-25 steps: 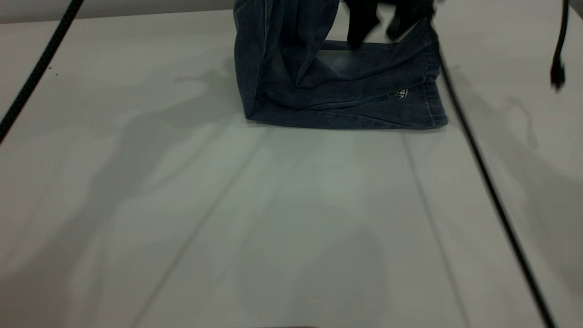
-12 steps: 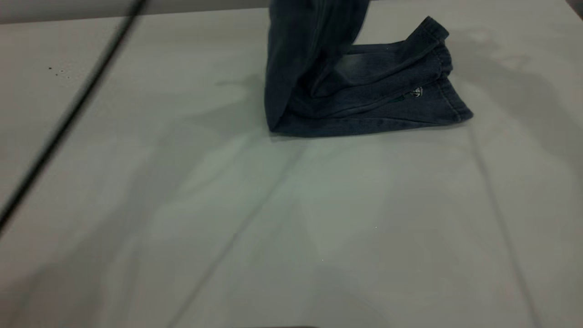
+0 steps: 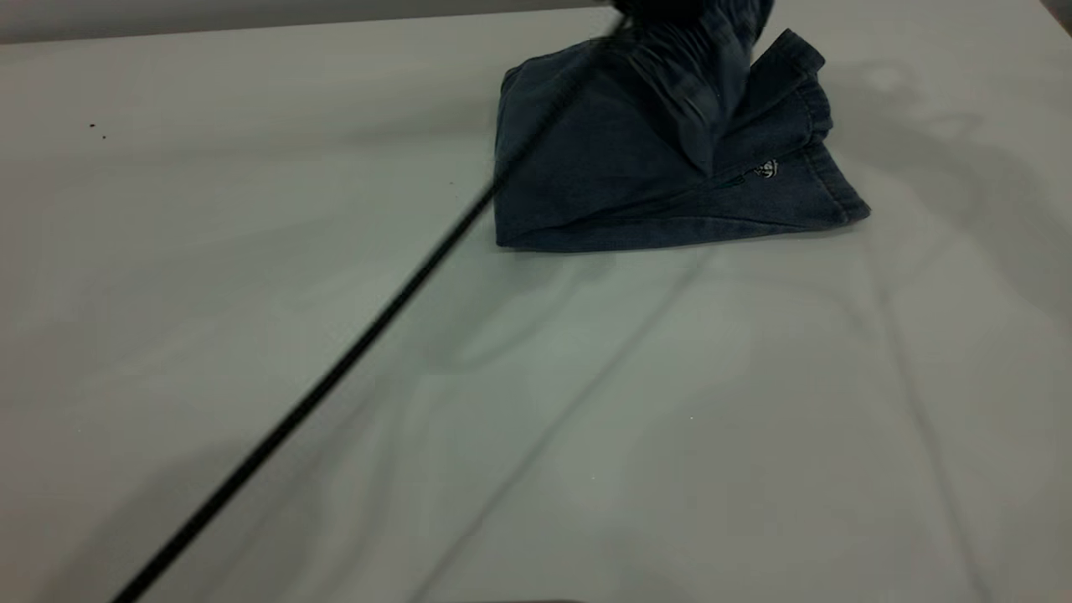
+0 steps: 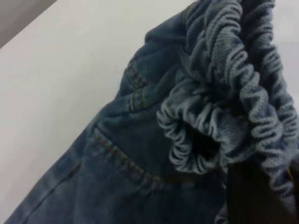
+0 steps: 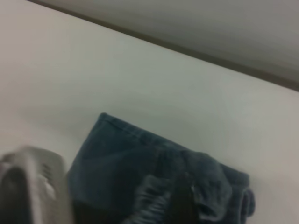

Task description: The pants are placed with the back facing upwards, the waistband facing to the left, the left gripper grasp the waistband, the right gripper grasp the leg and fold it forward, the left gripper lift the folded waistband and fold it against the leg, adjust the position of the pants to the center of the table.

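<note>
The left gripper (image 4: 261, 186) is clamped on the gathered elastic waistband (image 4: 233, 93) of the blue denim pants (image 3: 636, 167), upper middle, carrying it toward the plain hemmed leg (image 3: 804, 180); right gripper's state I cannot tell.

Bare test-bench setting, large plain white table (image 3: 251, 209), black cable (image 3: 335, 377) trailing across it, nothing domestic visible
</note>
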Controlling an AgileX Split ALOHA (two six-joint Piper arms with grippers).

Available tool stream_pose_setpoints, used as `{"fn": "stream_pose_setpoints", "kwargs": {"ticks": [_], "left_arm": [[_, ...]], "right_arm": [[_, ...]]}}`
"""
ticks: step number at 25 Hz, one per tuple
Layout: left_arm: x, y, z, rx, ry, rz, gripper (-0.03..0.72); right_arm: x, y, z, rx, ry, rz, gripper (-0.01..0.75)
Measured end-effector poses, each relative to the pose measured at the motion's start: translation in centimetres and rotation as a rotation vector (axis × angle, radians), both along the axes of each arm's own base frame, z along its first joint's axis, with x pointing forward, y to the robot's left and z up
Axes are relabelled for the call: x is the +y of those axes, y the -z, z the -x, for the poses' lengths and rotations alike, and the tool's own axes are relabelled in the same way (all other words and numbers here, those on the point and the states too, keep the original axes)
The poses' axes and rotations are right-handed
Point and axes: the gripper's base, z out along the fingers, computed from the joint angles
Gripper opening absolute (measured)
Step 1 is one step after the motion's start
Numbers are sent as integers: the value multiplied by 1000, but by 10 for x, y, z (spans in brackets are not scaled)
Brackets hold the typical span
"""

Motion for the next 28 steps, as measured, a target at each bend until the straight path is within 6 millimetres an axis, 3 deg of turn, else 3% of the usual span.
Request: {"fn": "stream_pose_setpoints", "kwargs": {"ticks": [2, 6, 10, 14, 16, 22, 28], "left_arm": [[-8, 3, 4, -18, 4, -3, 157], [-14, 1, 8, -38, 6, -1, 333], [-13, -21, 12, -28, 41, 22, 494], [-2, -59, 19, 13, 114, 53, 540], [6, -68, 20, 47, 153, 44, 542], [24, -39, 11, 63, 227, -133, 542], [24, 21, -2, 26, 240, -248, 542]], "right_arm": [[0, 0, 1, 7, -3, -4, 495], [1, 1, 2, 23, -10, -5, 495], [1, 2, 3, 35, -15, -4, 495], [1, 2, 3, 38, -17, -3, 495], [1, 2, 3, 38, -17, -4, 495], [1, 2, 3, 40, -18, -4, 495], [1, 2, 3, 42, -18, -8, 495]]}}
